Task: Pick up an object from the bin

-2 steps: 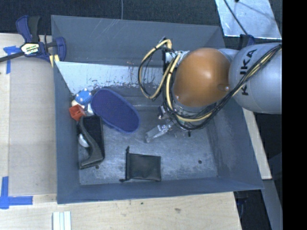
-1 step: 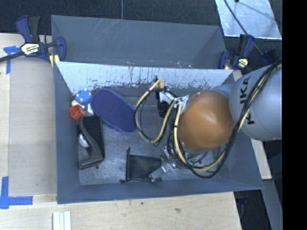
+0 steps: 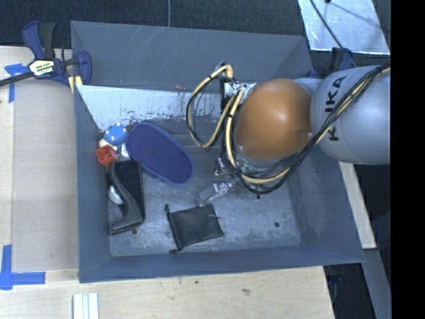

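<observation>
— Which thing is nearest the gripper?

— A flat black square is found just beside it, on the side toward the near wall. It lies flat on the floor of the bin, a little left of the middle. Whether the two touch cannot be told.

— How is the gripper placed?

— It is seen low over the bare floor near the middle, under the orange cover and the looped cables. Whether it is spread or pressed together cannot be told.

— What else is seen?

— A blue oval is laid to the gripper's left, apart from it. A black holder is set along the left wall. Beyond the holder, a red piece and a blue-and-white ball are tucked into the far-left corner, close against the oval's end.
</observation>
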You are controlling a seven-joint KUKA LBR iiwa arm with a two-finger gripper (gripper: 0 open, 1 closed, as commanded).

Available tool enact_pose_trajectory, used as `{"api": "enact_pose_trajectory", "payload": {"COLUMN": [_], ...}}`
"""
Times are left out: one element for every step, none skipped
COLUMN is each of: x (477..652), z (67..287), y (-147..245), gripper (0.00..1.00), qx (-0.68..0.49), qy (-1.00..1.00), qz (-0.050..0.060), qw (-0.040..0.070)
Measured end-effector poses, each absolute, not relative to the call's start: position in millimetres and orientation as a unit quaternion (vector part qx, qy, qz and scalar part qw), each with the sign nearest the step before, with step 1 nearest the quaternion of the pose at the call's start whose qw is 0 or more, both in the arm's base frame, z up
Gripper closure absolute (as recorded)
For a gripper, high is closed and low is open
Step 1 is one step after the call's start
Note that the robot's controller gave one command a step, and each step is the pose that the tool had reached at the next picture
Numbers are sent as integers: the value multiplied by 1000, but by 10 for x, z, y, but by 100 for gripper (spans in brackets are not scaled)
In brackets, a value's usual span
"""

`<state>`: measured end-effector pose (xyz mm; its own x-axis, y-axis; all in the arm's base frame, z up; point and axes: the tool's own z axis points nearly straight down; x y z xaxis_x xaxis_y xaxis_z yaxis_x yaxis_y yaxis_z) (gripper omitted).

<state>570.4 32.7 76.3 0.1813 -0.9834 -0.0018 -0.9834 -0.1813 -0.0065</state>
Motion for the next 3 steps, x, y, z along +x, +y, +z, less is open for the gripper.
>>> {"api": "enact_pose_trajectory", "payload": {"x": [5162,5175,5228], "z": [695,703,2341], "y": [415,417,-135], "gripper": [0,100,100], "qx": [-815,-815,-818], "qy": [579,579,575], "qz": [2,1,-4], "qw": [0,1,2]}}
